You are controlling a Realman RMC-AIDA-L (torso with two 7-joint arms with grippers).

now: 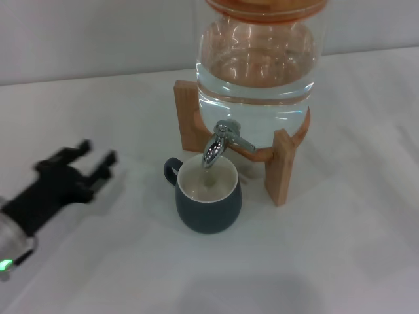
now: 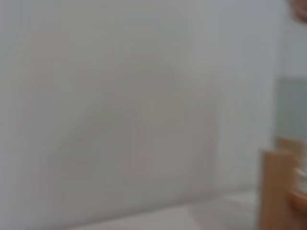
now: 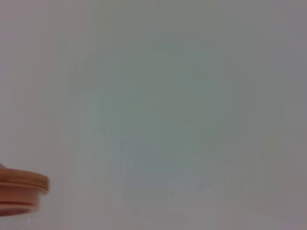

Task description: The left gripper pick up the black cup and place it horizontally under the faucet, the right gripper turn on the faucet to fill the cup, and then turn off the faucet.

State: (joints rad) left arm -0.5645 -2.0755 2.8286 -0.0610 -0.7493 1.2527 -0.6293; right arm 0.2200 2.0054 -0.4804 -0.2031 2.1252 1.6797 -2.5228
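Note:
The black cup (image 1: 208,195) stands upright on the white table, right under the faucet (image 1: 221,142), its handle toward the left. Its cream inside holds some liquid. The chrome faucet juts from the glass jar (image 1: 256,72), spout pointing down into the cup. My left gripper (image 1: 98,153) is open and empty at the left, well apart from the cup, fingers pointing toward the jar. The right gripper is out of view in every frame.
The glass jar of water sits on a wooden stand (image 1: 281,163) behind the cup. The left wrist view shows a blurred edge of the stand (image 2: 276,191); the right wrist view shows the jar's orange lid edge (image 3: 21,189).

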